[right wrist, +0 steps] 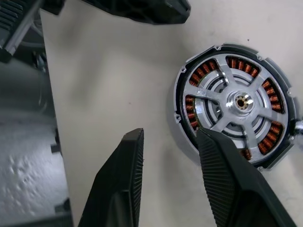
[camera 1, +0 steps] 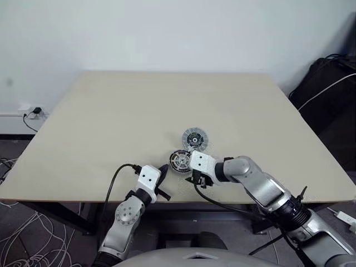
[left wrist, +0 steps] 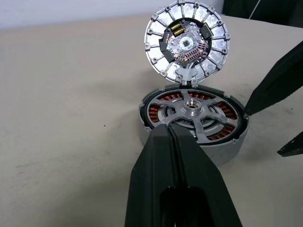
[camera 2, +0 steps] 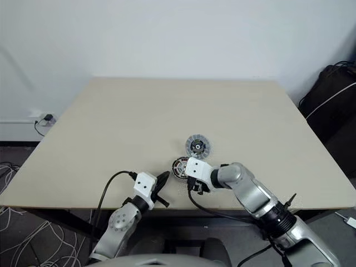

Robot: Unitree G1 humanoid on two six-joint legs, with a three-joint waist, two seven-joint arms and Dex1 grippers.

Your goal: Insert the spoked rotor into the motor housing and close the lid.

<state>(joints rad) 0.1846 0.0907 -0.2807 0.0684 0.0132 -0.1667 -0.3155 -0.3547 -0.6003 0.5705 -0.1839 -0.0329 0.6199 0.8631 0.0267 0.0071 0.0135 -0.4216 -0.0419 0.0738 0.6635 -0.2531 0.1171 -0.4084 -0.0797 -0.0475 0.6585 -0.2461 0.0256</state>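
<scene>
Beige counter [camera 1: 111,128] carries everything. Left jaws [left wrist: 171,137] are pressed together, empty, pointing at the motor housing [left wrist: 194,142] just ahead, with the spoked rotor [right wrist: 236,101] seated inside. Right jaws [right wrist: 168,156] stand apart, empty, one finger at the housing's rim. Beyond, touching the housing, lies the lid [left wrist: 187,42].

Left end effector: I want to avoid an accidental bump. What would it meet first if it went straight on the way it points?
Probably the motor housing with the spoked rotor seated in it, just ahead of the shut left end effector. Depth is unclear; it may be almost touching the rim.
</scene>
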